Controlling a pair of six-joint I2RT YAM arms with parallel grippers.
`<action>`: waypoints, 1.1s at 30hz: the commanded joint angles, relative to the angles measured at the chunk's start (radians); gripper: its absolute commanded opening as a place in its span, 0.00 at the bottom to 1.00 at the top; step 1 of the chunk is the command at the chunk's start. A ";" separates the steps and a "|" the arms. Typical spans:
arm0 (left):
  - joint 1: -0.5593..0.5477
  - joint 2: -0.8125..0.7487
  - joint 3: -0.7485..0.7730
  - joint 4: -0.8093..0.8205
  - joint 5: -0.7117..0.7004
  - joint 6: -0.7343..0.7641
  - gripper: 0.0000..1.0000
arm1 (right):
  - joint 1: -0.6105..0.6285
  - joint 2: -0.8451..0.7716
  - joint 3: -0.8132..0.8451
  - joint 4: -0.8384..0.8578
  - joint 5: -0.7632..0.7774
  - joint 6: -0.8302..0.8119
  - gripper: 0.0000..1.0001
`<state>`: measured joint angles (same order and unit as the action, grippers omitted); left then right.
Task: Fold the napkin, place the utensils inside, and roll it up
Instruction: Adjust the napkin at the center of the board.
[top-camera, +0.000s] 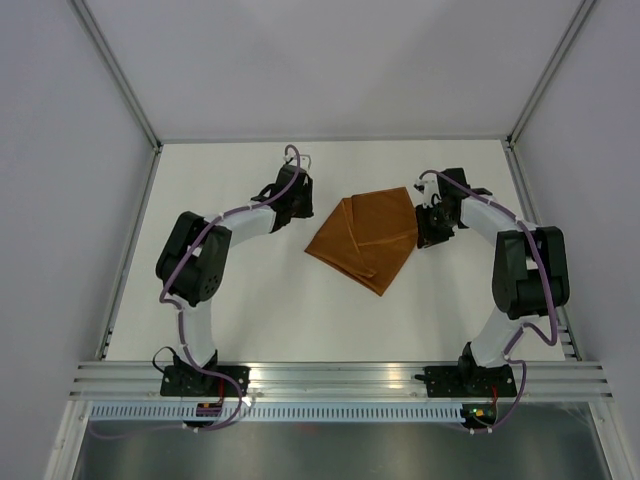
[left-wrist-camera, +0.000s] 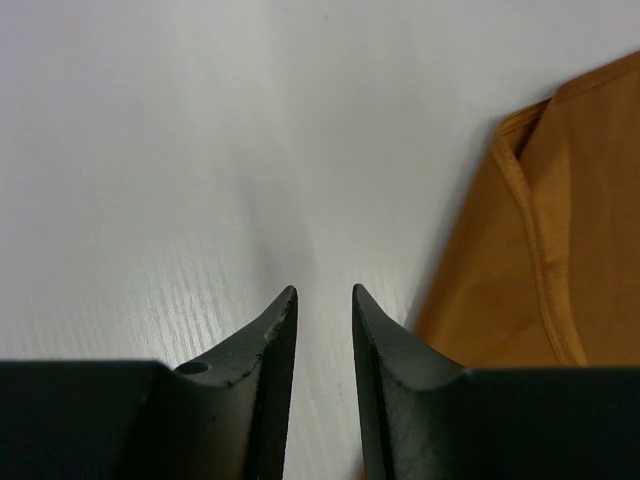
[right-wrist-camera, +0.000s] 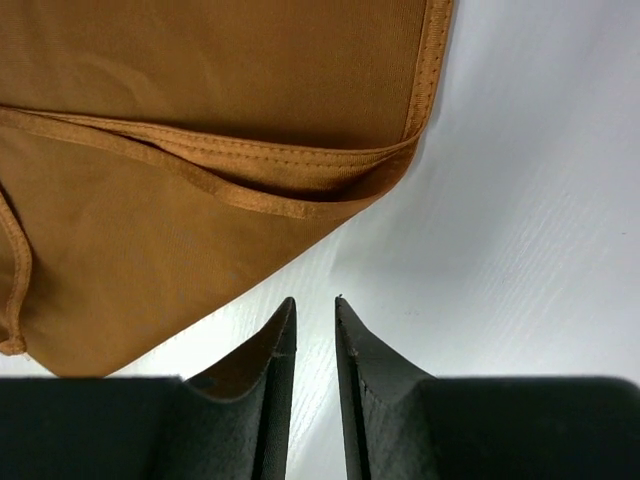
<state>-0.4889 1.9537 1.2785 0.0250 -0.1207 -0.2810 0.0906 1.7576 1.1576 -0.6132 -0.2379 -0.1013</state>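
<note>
The rust-orange napkin (top-camera: 365, 238) lies folded in several layers on the white table, between the two arms. My left gripper (top-camera: 298, 200) hovers just left of it. In the left wrist view the gripper (left-wrist-camera: 323, 290) has its jaws a narrow gap apart with nothing between them, and the napkin (left-wrist-camera: 560, 230) lies to the right. My right gripper (top-camera: 432, 224) is at the napkin's right corner. In the right wrist view this gripper (right-wrist-camera: 315, 300) is also narrowly open and empty, just short of the napkin's hemmed edge (right-wrist-camera: 200, 200). No utensil is in view.
The white table (top-camera: 250, 300) is bounded by grey walls with metal corner posts (top-camera: 120, 75). An aluminium rail (top-camera: 340, 380) runs along the near edge, carrying both arm bases.
</note>
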 joint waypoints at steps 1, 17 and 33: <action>0.007 0.028 0.030 -0.049 -0.023 -0.078 0.33 | 0.015 0.028 -0.015 0.021 0.061 0.006 0.27; -0.016 0.021 -0.131 0.009 0.020 -0.230 0.26 | 0.066 0.210 0.128 0.046 0.098 0.029 0.26; -0.091 -0.061 -0.301 0.099 -0.002 -0.325 0.25 | 0.112 0.338 0.301 0.039 0.107 0.052 0.27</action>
<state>-0.5701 1.9099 1.0286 0.1692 -0.1265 -0.5529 0.1909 2.0483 1.4448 -0.5510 -0.1593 -0.0742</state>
